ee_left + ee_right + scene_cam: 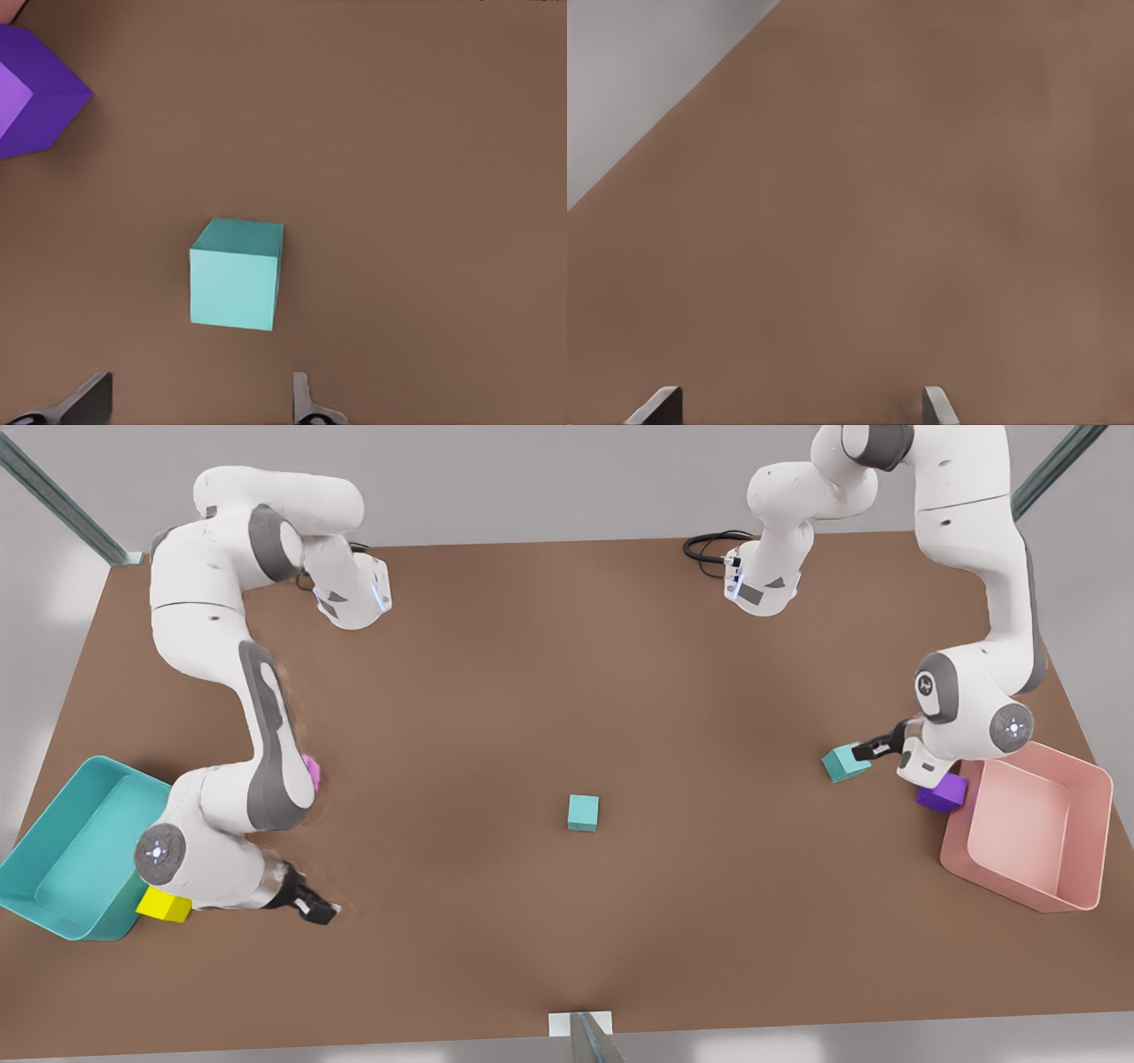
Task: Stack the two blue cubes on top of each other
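One blue cube [583, 812] sits alone near the middle of the table. The other blue cube [846, 763] rests on the table at the front view's right, and appears again in the left wrist view [236, 276]. My left gripper [873, 747] hovers just beside and above this cube. It is open [199, 397], and the cube lies ahead of its fingers, untouched. My right gripper [319, 911] is low over bare table at the front view's lower left. It is open [802, 403] and holds nothing.
A purple cube [942, 792] [35, 88] lies between the left arm and a pink bin [1076, 775]. At the front view's left stand a large teal bin [53, 841], a yellow cube [164, 904] and a pink cube [310, 769] half hidden by the arm.
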`<action>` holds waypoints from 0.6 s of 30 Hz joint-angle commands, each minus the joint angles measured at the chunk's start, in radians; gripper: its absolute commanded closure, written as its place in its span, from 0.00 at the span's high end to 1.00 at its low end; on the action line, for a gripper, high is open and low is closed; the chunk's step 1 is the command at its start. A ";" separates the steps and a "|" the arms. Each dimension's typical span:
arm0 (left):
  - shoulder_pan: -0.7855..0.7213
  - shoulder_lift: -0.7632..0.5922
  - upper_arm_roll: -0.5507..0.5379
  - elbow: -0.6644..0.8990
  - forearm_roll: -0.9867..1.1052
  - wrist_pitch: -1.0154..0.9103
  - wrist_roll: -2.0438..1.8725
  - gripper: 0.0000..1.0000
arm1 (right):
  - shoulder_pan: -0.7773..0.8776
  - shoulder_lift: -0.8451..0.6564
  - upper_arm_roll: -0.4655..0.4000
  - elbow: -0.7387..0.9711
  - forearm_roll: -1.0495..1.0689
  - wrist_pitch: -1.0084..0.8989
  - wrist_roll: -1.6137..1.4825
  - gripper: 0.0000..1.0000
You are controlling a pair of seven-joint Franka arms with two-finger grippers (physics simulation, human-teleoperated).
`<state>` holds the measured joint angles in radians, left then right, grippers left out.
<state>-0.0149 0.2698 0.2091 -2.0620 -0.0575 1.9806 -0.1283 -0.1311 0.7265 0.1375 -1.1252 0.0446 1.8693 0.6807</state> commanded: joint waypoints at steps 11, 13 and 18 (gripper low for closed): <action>0.007 0.060 0.012 -0.119 -0.053 0.239 0.159 1.00 | 0.041 -0.743 -0.085 -0.331 -0.100 -0.507 -0.865 1.00; 0.007 0.069 0.012 -0.118 -0.053 0.244 0.157 1.00 | 0.039 -0.730 -0.085 -0.326 -0.101 -0.507 -0.865 1.00; 0.010 0.114 0.012 -0.119 -0.061 0.291 0.154 1.00 | 0.037 -0.714 -0.107 -0.323 -0.101 -0.507 -0.866 1.00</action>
<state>-0.0048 0.3780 0.2208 -2.1815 -0.1209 2.2311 -0.0656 0.1227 0.0115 0.0326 -1.4487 -0.0585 1.3755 0.1136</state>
